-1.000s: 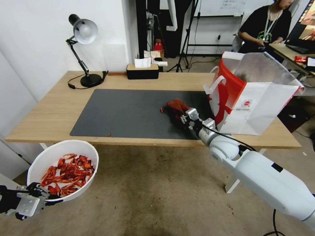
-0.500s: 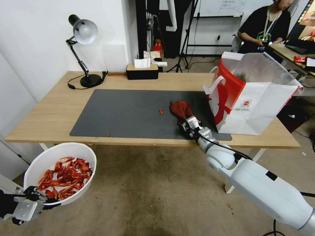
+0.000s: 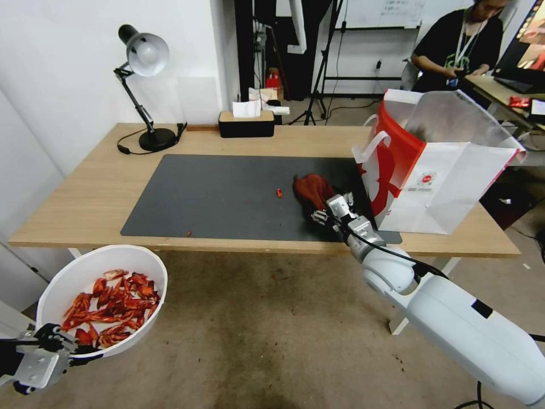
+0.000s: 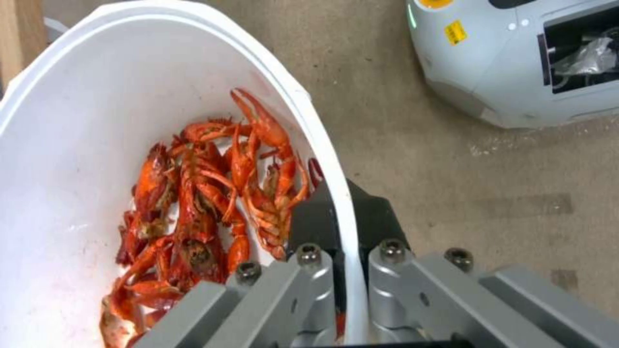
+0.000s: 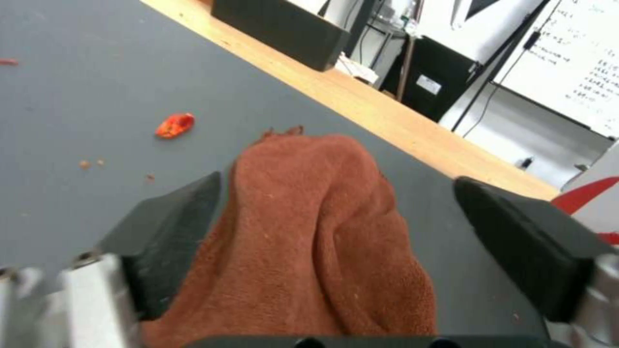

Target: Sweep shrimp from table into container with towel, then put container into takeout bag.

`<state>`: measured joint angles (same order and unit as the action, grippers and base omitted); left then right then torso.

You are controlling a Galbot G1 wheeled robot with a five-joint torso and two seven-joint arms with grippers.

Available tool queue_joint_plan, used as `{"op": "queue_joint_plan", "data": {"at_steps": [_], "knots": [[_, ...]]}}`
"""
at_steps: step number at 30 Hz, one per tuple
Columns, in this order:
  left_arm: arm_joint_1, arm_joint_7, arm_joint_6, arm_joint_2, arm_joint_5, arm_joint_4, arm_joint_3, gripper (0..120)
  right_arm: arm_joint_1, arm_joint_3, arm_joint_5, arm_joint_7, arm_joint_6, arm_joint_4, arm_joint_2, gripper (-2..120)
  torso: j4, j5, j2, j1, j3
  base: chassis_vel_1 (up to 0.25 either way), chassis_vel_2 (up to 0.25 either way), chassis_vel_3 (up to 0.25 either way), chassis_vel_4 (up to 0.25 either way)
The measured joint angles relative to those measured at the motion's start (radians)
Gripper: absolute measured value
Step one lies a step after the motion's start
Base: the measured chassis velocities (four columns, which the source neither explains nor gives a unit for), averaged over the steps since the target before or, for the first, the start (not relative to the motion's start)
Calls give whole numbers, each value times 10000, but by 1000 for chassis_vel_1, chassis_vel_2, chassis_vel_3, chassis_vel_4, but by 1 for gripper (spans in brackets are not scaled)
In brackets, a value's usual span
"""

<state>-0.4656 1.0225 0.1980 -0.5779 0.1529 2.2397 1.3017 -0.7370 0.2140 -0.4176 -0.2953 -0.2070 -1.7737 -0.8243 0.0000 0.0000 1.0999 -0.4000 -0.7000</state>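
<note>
the left end effector [image 3: 59,346] is positioned low, off the near left corner of the table [image 3: 85,199] and above the floor [image 3: 255,329]. its fingers [image 4: 309,270] are clamped on the rim of the container [image 3: 68,272], one finger inside the wall and one outside, as the left wrist view shows. the container is held clear of the table and tilted slightly toward the robot. the shrimp [image 3: 110,307] lie piled in the container's lower part, against the wall nearest the left end effector.

the right end effector [image 3: 332,207] sits over the near right part of the dark grey mat [image 3: 216,196], just beside the takeout bag [image 3: 443,176]. its jaws are spread wide. in the right wrist view the two black fingertips [image 5: 174,222] stand on either side of the towel [image 5: 322,241]; the left-hand tip lies against the cloth's edge, while the other is apart from the cloth. the towel lies bunched on the mat, not gripped, reaching from between the jaws away from the robot.

one small shrimp piece [image 3: 279,192] rests on the mat just to the left of the towel, apart from it. a smaller red fragment [image 3: 189,233] lies near the mat's front edge, well apart from the towel.

the takeout bag stands upright on the right end of the table, mouth open, silver lining visible, its base partly on the mat's right edge. a black desk lamp [image 3: 145,85] and a black tissue box [image 3: 247,122] stand along the far edge of the table.
</note>
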Motion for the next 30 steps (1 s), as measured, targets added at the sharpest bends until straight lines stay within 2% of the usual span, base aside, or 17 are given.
{"op": "queue_joint_plan", "data": {"at_steps": [5,6,8,9,11,12,13,14,16,17,20,21,23,25,27,29,30], "knots": [[529,-19,-183,60,479,275,-895,0,-224,-181,-2,28,0,-302,71,100,0,0,0,0,0,0,0,0,0],[529,-19,-183,60,479,275,-895,0,-224,-181,-2,28,0,-302,71,100,0,0,0,0,0,0,0,0,0],[750,-54,-310,184,863,371,-1451,0,-305,-247,-39,100,19,-443,151,100,2,0,0,0,0,0,0,0,0],[750,-54,-310,184,863,371,-1451,0,-305,-247,-39,100,19,-443,151,100,2,0,0,0,0,0,0,0,0],[1210,-242,-525,505,1473,486,-2499,0,-474,-299,-230,462,235,-690,304,100,0,0,0,0,0,0,0,0,0],[1210,-242,-525,505,1473,486,-2499,0,-474,-299,-230,462,235,-690,304,100,0,0,0,0,0,0,0,0,0],[1467,-358,-631,693,1767,520,-2999,0,-565,-317,-302,644,350,-806,371,100,-1,4,0,0,0,0,0,0,0],[1467,-358,-631,693,1767,520,-2999,0,-565,-317,-302,644,350,-806,371,100,-1,4,0,0,0,0,0,0,0],[2262,-728,-938,1286,2477,545,-4345,0,-916,-424,-360,1172,637,-1157,604,100,-1,2,0,0,0,0,0,0,0],[2262,-728,-938,1286,2477,545,-4345,0,-916,-424,-360,1172,637,-1157,604,100,-1,2,0,0,0,0,0,0,0],[2818,-1118,-1291,2128,3204,415,-5536,0,-1302,-566,-363,1489,795,-1483,822,100,-2,1,2,0,0,0,0,0,0],[2818,-1118,-1291,2128,3204,415,-5536,0,-1302,-566,-363,1489,795,-1483,822,100,-2,1,2,0,0,0,0,0,0],[3201,-1501,-1556,2936,3838,198,-6396,0,-1651,-727,-353,1640,893,-1725,987,100,-2,0,2,-1,-1,0,0,0,0],[3306,-1568,-1599,3102,3960,126,-6588,0,-1734,-768,-346,1665,910,-1767,1021,100,-3,1,2,0,0,0,0,0,0],[3608,-1822,-1749,3863,4379,-284,-7193,0,-2105,-954,-320,1771,968,-1948,1165,100,-2,1,2,0,-1,0,0,0,0],[3621,-1852,-1768,4019,4434,-385,-7252,0,-2163,-988,-313,1784,972,-1979,1187,100,-1,1,2,0,0,0,0,0,0],[3616,-1895,-1844,4519,4533,-663,-7354,0,-2405,-1155,-283,1824,984,-2089,1256,100,2,0,2,-1,0,0,0,0,0]]}}
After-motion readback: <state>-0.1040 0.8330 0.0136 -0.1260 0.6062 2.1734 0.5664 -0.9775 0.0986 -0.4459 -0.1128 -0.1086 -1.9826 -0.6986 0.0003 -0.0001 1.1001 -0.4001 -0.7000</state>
